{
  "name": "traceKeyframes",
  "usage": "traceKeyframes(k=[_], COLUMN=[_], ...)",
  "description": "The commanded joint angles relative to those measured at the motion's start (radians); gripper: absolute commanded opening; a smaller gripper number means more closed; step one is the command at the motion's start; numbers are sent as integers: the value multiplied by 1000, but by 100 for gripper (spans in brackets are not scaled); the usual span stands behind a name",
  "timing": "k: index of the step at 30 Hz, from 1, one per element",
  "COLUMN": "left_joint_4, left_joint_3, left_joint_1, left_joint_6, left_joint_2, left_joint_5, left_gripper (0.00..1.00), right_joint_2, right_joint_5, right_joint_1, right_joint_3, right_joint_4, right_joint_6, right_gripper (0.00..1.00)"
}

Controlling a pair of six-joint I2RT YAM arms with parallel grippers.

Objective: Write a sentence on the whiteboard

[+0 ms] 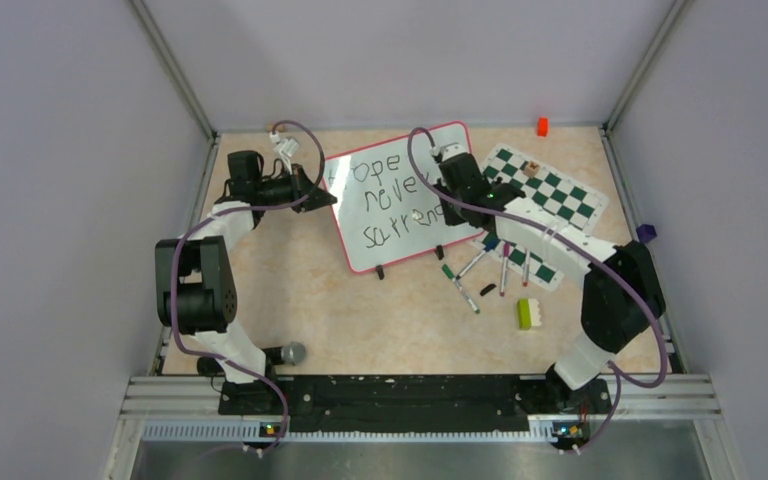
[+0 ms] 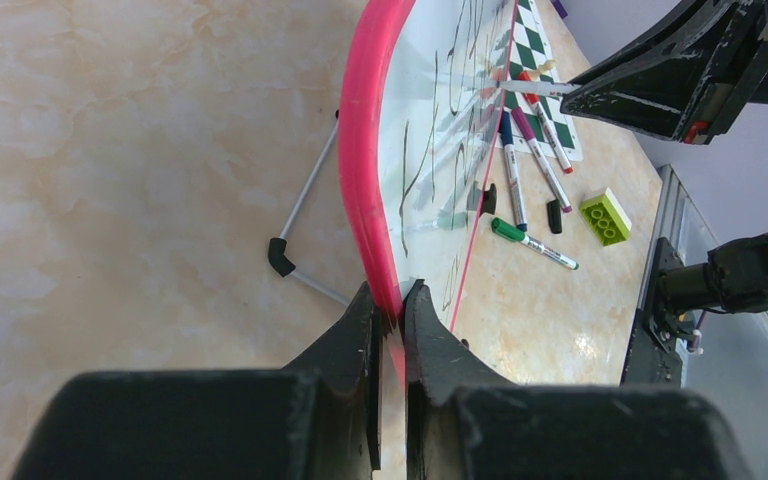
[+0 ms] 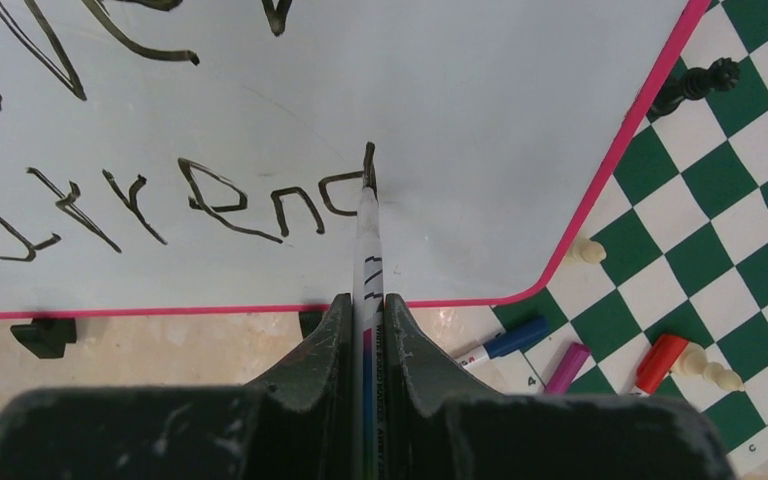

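So the left pincer (image 2: 391, 300) is squeezed nearly all the way closed on the pink rim of the whiteboard (image 3: 520, 120), one finger on each side of the edge. The right pincer (image 3: 367, 305) is just as tightly closed around a marker (image 3: 369, 235), and the marker's tip is touching the board right at the end of the bottom line.

The board sits at the back middle of the tabletop (image 1: 300, 300), its right side next to a green-and-white chess mat (image 1: 560, 200). From the left wrist view you can see a thin metal leg with a black foot (image 2: 280, 255) behind it.

Counts:
- two black clips (image 1: 380, 271) on the board's near edge
- four loose markers (image 1: 505, 270) just in front of the mat (green, blue, magenta and red caps), plus a loose black cap (image 1: 487, 290)
- one lime brick (image 1: 527, 313), one orange block (image 1: 542, 126) at the back
- three chess pieces in the right wrist view: one black (image 3: 700, 80), two white (image 3: 710, 370)

Readable stuff: the sentence (image 1: 392, 198) runs over three lines, "Hope", "never", "surrend". The mat's border shows a 4 and a c. There's print on the held marker's barrel, too small to read.
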Motion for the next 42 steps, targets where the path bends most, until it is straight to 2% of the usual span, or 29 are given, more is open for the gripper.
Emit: traceKeyframes(k=[1, 15, 20, 29, 42], left_joint_4=[-27, -27, -27, -28, -28], left_joint_3=[-15, -16, -15, -15, -15], left_joint_1=[-31, -31, -31, -31, -31], left_joint_6=[144, 144, 144, 144, 144], left_joint_2=[37, 36, 36, 36, 36], left_joint_5=[-181, -181, -181, -181, -182], left_gripper=[0, 0, 0, 0, 0], right_joint_2=[-32, -62, -87, -152, -92], right_joint_5=[-22, 55, 45, -61, -20], right_joint_1=[-19, -19, -19, -27, -51], right_joint_3=[-39, -54, -49, -32, -17], right_joint_4=[29, 7, 5, 5, 14], right_joint_6=[18, 12, 11, 22, 15], right_gripper=[0, 0, 0, 0, 0])
